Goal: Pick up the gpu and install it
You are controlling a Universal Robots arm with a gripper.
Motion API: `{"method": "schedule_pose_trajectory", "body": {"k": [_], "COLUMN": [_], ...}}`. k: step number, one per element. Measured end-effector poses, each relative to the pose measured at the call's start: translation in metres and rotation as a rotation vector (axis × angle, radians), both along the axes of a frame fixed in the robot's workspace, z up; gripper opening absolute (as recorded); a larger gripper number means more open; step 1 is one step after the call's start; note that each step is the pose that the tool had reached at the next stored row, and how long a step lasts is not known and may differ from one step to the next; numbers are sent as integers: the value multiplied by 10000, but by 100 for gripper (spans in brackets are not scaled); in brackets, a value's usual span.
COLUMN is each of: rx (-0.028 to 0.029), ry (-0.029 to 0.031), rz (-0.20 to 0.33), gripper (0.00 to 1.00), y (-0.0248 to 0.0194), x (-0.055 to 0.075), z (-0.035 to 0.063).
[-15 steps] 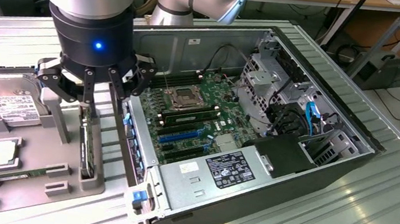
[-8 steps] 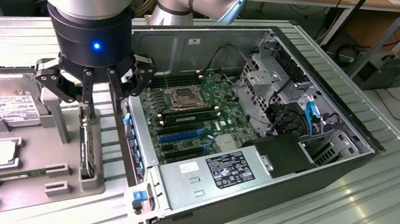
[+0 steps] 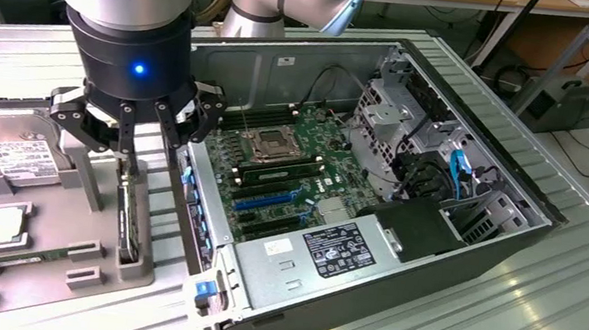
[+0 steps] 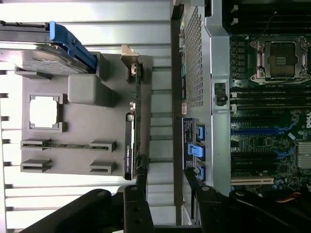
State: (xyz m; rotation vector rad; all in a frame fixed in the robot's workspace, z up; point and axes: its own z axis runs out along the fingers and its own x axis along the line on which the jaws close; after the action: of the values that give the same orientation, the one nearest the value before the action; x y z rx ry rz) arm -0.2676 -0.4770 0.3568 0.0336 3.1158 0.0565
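My tool (image 3: 153, 157) hangs partly open, holding nothing, above the gpu (image 3: 130, 225), which stands on edge along the gray tray's (image 3: 52, 250) edge nearest the PC case (image 3: 284, 56). One finger looks lined up on the card, so descending could jab it.

Graphics card (image 3: 130, 225): one item. Thin, flat, rectangular board with a green circuit edge and a black face. A pale metal bracket (image 4: 129, 52) is fitted at one short end. The card is stood upright on its long edge, seated in a narrow slot of the grey holder (image 3: 55, 217) on the worktop. It is placed along the side of the holder nearest the open computer case (image 3: 426, 280), just beside the case and outside it. In the wrist view it is seen edge-on. It is not installed.
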Motion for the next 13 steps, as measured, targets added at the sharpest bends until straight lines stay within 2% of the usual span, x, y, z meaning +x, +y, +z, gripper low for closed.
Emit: {"method": "schedule_pose_trajectory", "body": {"k": [3,13], "rx": [0,0], "ry": [0,0], "rz": [0,0], "gripper": [42,42], "y": [0,0], "x": [-48,-72], "z": [-22,-29]}}
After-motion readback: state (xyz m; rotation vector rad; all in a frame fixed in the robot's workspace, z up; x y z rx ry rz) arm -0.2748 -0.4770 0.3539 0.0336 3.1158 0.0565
